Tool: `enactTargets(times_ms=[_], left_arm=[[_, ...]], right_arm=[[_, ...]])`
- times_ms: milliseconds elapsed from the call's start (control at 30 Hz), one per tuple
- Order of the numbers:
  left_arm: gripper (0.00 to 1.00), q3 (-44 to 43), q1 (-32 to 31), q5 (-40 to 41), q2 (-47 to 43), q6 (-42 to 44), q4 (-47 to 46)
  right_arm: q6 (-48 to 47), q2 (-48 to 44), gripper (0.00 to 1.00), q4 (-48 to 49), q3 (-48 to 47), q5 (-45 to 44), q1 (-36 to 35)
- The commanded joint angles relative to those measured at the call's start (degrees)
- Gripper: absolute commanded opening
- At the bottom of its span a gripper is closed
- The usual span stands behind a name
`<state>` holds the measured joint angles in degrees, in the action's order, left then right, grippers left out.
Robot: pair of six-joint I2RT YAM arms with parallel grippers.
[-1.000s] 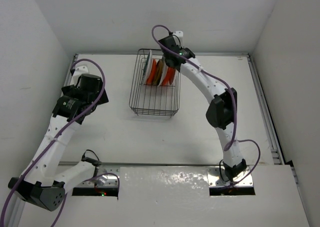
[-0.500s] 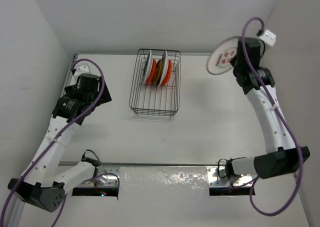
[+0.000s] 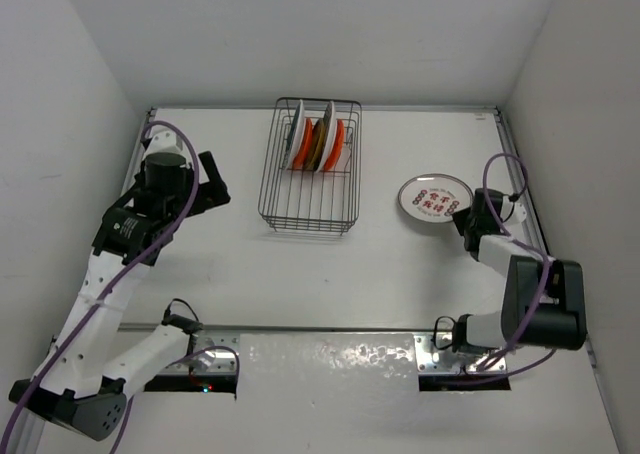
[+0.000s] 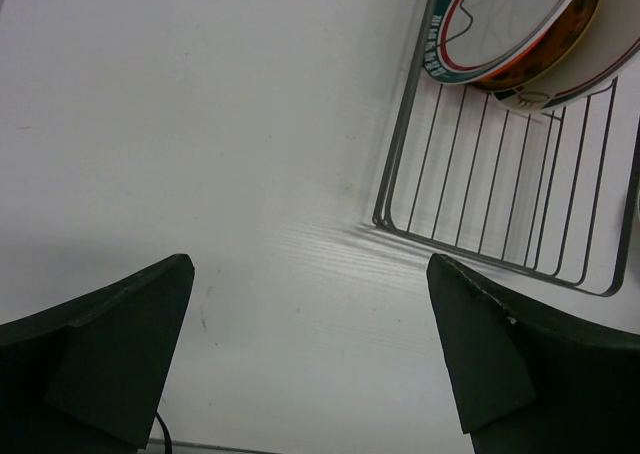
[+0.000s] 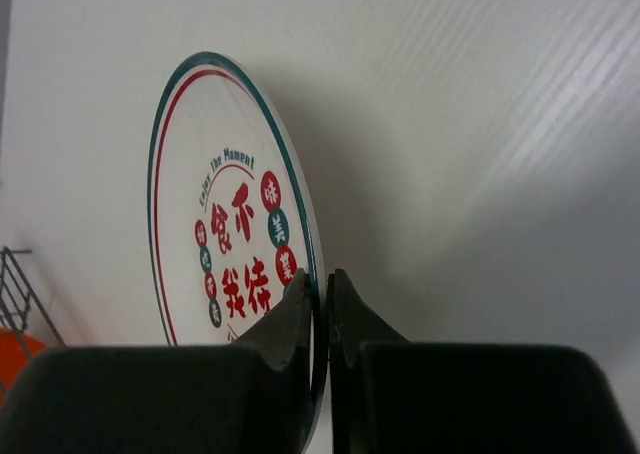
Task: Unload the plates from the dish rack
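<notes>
White plate (image 5: 225, 244) pinched at its rim by the right gripper (image 5: 321, 286)
Teal and red rim rings, red and teal characters under "Enjoy The Moment"; it sits low, right of the dish rack (image 3: 305, 202), where other plates (image 3: 318, 144) stand upright. Right arm folded low; left gripper (image 4: 310, 274) spread wide left of the rack.

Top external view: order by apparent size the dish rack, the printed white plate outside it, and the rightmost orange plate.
1. dish rack
2. printed white plate
3. rightmost orange plate, though it stands on edge, so only a sliver shows; its true size is unsure.
</notes>
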<state>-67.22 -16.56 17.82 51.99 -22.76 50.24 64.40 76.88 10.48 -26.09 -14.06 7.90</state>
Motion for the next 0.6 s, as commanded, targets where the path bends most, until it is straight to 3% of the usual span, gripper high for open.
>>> enactTargets(times_ms=[0, 67, 100, 133, 167, 200, 267, 300, 367, 400, 433, 567], left_arm=[[1.00, 0.7, -0.4, -1.8, -0.7, -0.2, -2.2], [1.00, 0.3, -0.4, -2.6, 0.2, -0.9, -2.3], [1.00, -0.8, -0.4, -3.0, 0.8, -1.2, -2.2], [1.00, -1.4, -0.5, -3.3, 2.0, -1.5, -1.8], [1.00, -2.2, -0.5, -3.5, 2.6, -1.5, -1.5], [1.00, -3.3, -0.5, -3.2, 3.0, -1.6, -1.2], [1.00, -4.2, -0.4, -1.3, 4.1, -1.3, -0.6], [1.00, -4.6, -0.5, -0.6, 4.5, -1.1, -0.5], [1.00, -4.8, -0.5, 0.9, 5.9, -1.2, -0.1], [1.00, -5.2, -0.5, 1.2, 6.5, -1.2, -0.1], [1.00, -5.2, -0.5, 1.3, 7.4, -1.4, -0.1], [1.00, -4.7, -0.4, 3.0, 9.4, -2.4, -0.6]], right_arm=[[2.8, 6.8, 0.00, 14.6, 0.2, 3.5, 2.2], [1.3, 14.7, 0.15, 18.3, -2.2, 8.8, 3.0], [1.1, 17.0, 0.30, 19.5, -3.3, 11.0, 3.5], [1.2, 19.2, 0.48, 18.5, -4.4, 12.6, 3.8], [0.6, 18.6, 0.91, 17.6, -6.0, 12.9, 3.8], [-0.7, 17.0, 0.99, 16.0, -6.5, 11.7, 3.4], [-4.8, 9.3, 0.99, 6.5, -9.7, 7.1, 0.2], [-6.3, 6.7, 0.99, 0.7, -12.4, 0.2, -1.6], [-12.4, 2.5, 0.99, -15.8, -22.1, -7.2, -9.5], [-16.0, 2.3, 0.99, -22.9, -25.7, -13.2, -13.0], [-18.5, 2.7, 0.99, -24.4, -31.9, -14.1, -18.8], [-23.9, 14.5, 0.99, -36.5, -50.3, -16.8, -28.2]])
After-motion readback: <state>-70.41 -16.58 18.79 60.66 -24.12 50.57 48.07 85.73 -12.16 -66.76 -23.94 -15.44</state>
